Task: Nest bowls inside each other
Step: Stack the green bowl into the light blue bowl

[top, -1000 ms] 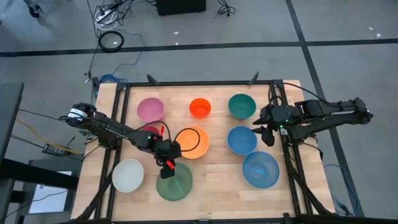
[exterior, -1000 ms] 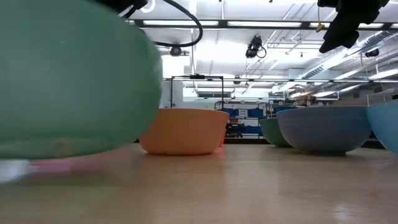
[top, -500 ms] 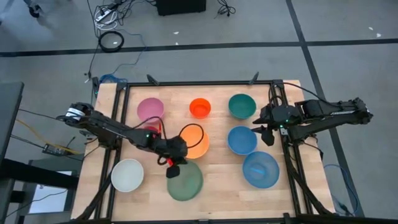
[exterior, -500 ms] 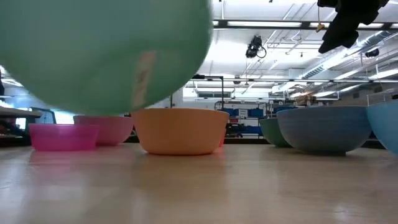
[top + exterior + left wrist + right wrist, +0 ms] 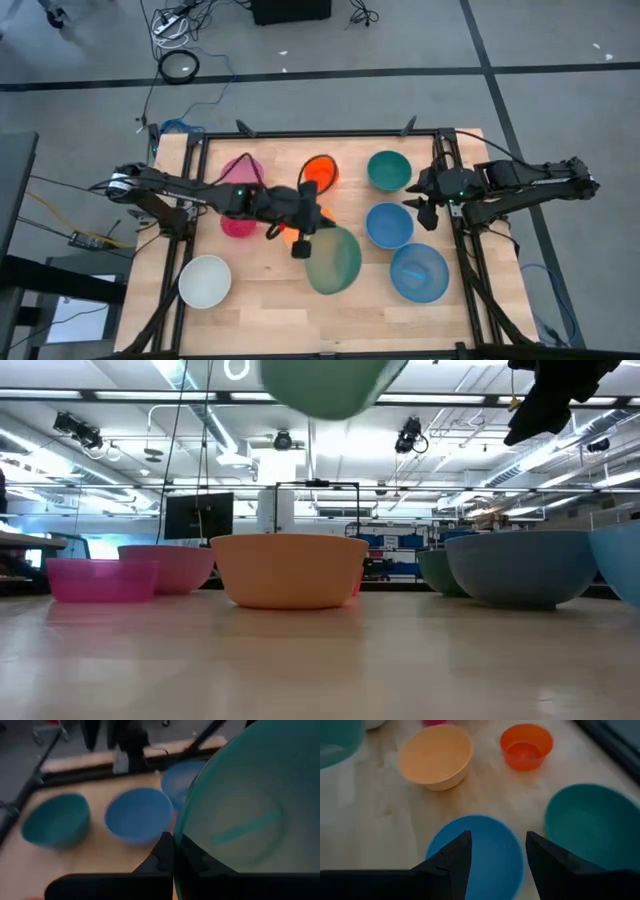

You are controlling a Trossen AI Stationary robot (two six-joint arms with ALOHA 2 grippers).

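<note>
Green bowl (image 5: 335,260) has moved toward table centre, pinched at its rim by left jaws (image 5: 303,243); right jaws (image 5: 425,212) part open.

The high view looks straight down from well above, taking in the whole table (image 5: 240,300) and some floor around it. The low view sits at tabletop height by the near edge, facing level across the wood into the room behind. The left wrist view looks from close range toward the right side of the table. The right wrist view looks down and across the far half. Both wrist views share the blue bowl (image 5: 137,815) and the teal bowl (image 5: 592,822); the low and right wrist views share the yellow-orange bowl (image 5: 288,568).
</note>
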